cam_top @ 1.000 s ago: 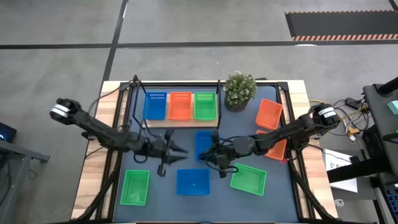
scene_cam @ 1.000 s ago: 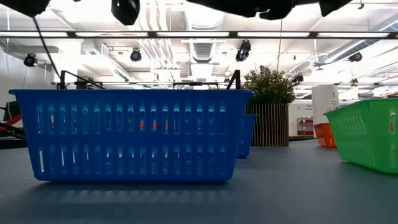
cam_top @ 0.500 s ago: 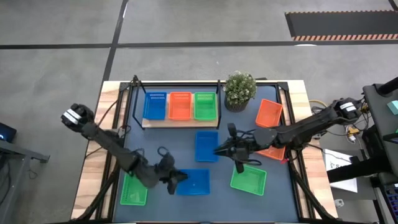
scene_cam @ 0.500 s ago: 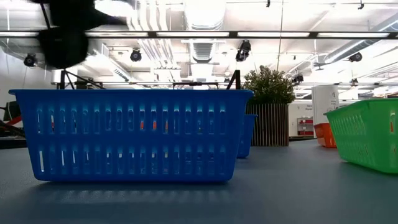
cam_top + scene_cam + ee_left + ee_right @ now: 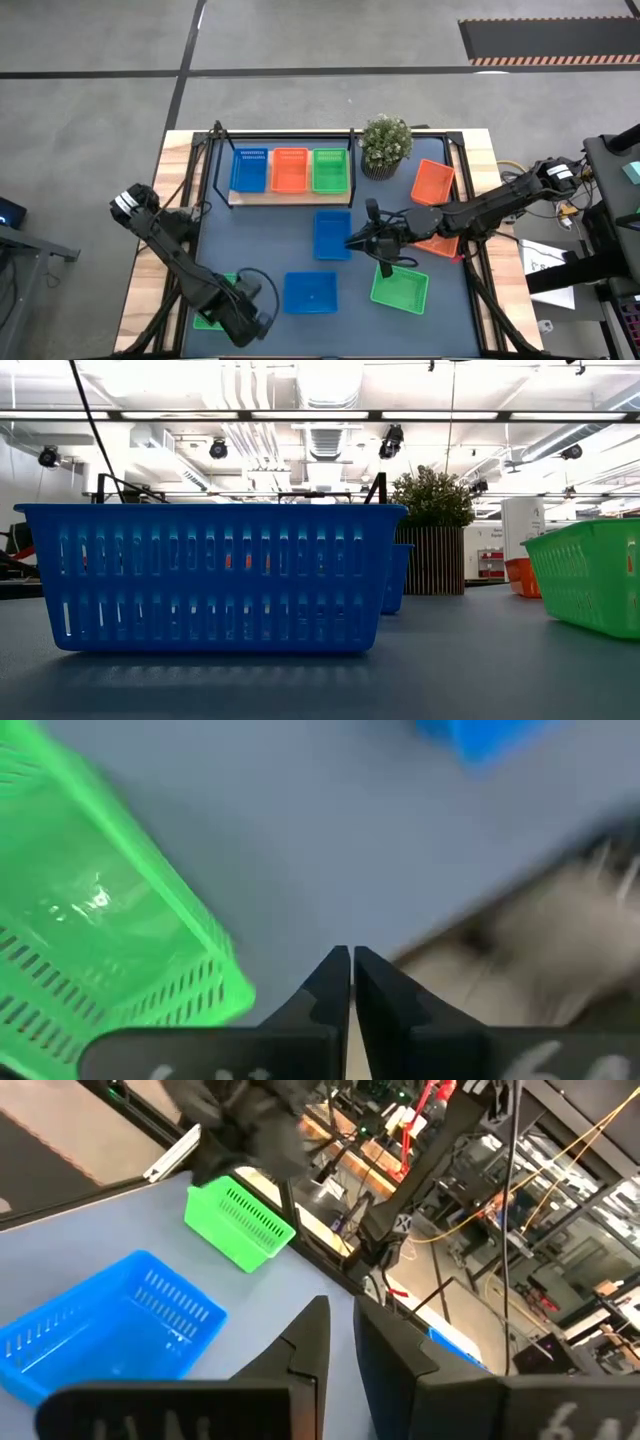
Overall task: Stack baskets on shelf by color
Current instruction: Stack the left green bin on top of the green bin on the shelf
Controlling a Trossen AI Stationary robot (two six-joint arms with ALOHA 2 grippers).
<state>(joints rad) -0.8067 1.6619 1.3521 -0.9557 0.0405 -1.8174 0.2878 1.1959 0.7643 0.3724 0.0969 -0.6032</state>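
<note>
From above, the left hand [image 5: 262, 318] has swung from the middle of the surface [image 5: 275, 250] down to its near edge, between the green basket [image 5: 214, 303] and the front blue basket [image 5: 310, 292], holding nothing. The right hand [image 5: 356, 241] hangs beside the second blue basket [image 5: 332, 234]. The shelf [image 5: 290, 194] carries one basket of each colour.

At surface level, both hands are gone from the picture.

The left wrist view shows its fingers [image 5: 330, 982] now pressed together on nothing.

The right wrist view shows fingers [image 5: 310, 1335] slightly apart, empty. I judge that no basket is gripped yet.
</note>
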